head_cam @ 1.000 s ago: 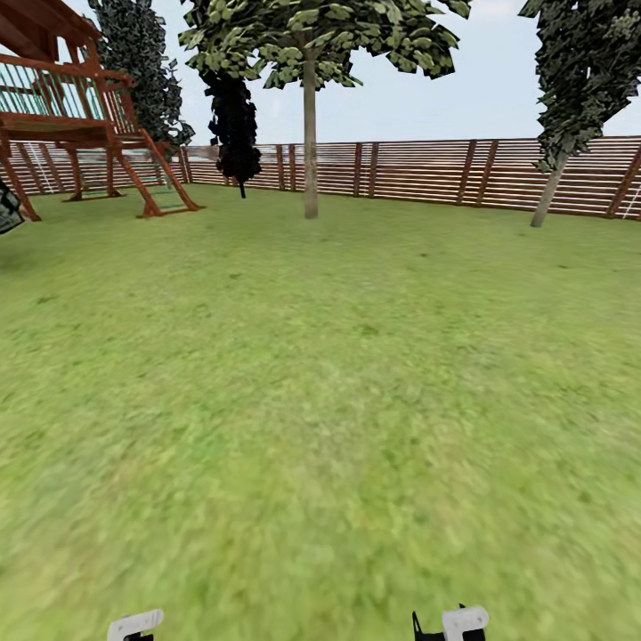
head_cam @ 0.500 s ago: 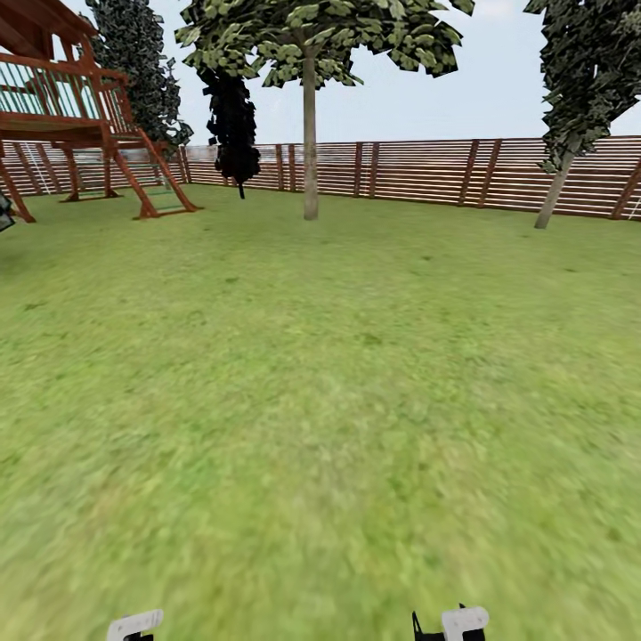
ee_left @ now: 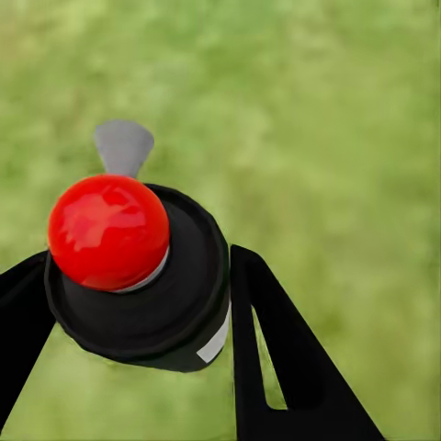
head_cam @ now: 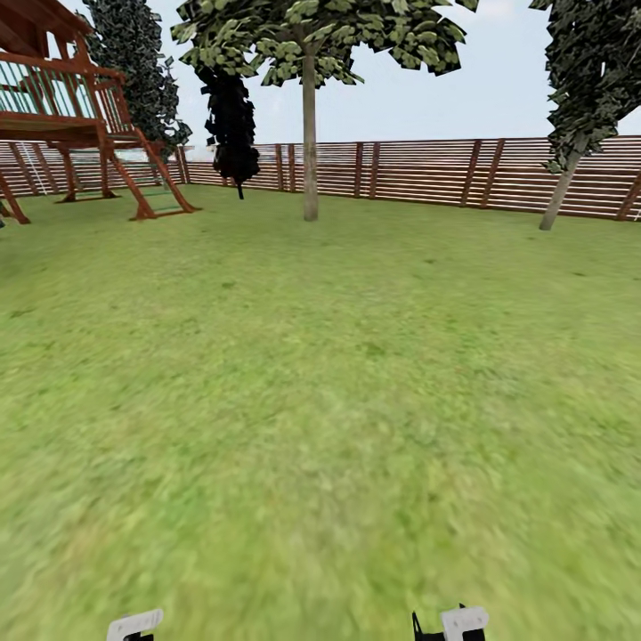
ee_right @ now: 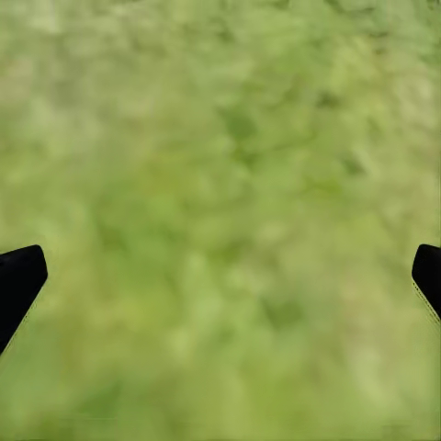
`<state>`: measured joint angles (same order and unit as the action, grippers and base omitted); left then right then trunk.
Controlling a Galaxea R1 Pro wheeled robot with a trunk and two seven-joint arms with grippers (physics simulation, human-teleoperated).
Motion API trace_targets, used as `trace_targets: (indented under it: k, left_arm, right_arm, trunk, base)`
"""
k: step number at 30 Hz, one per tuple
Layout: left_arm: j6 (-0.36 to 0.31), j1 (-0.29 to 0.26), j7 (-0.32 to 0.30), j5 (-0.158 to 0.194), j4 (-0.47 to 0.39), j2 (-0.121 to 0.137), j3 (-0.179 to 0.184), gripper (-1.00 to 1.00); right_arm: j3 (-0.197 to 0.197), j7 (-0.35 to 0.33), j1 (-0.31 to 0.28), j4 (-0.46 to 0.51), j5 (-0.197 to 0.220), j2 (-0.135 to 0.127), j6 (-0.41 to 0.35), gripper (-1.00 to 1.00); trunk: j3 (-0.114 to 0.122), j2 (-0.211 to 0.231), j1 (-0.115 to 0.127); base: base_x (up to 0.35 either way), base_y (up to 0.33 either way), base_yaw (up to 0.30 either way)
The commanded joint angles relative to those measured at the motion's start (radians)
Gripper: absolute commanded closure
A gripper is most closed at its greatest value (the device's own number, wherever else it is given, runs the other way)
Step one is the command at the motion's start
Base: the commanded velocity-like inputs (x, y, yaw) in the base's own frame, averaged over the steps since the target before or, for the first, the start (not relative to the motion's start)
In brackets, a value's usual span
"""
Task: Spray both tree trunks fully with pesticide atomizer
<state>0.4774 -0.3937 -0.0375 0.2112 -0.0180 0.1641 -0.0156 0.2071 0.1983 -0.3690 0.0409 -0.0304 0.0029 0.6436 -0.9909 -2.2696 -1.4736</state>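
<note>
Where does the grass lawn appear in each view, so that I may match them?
Head view: the lawn spreads from the wooden fence down to the near edge.
Left wrist view: it lies behind the pesticide atomizer held in the left gripper.
Right wrist view: it lies beyond the open right gripper.
Shared landmark: the green grass itself.

right gripper [ee_right: 220,276]: spread wide, nothing between | fingers [ee_right: 18,280]: two black tips, one at each side edge of the picture | beyond: blurred green grass lawn [ee_right: 230,165], mottled light and dark
</note>
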Motion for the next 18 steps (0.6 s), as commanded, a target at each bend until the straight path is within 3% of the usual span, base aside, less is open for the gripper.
trace_targets:
  k: [1, 18]
  left_arm:
    - [0.003, -0.001, -0.004, 0.005, 0.001, 0.000, -0.001, 1.00]
    - [0.003, -0.001, -0.004, 0.005, 0.001, 0.000, -0.001, 1.00]
  right_arm:
    - [0.008, 0.010, -0.001, -0.001, -0.003, 0.000, 0.001, -1.00]
    - [0.008, 0.010, -0.001, -0.001, -0.003, 0.000, 0.001, -1.00]
  trunk:
    - [-0.001, 0.000, 0.000]
    - [-0.001, 0.000, 0.000]
  base:
    - [0.337, 0.000, 0.000]
    - [0.337, 0.000, 0.000]
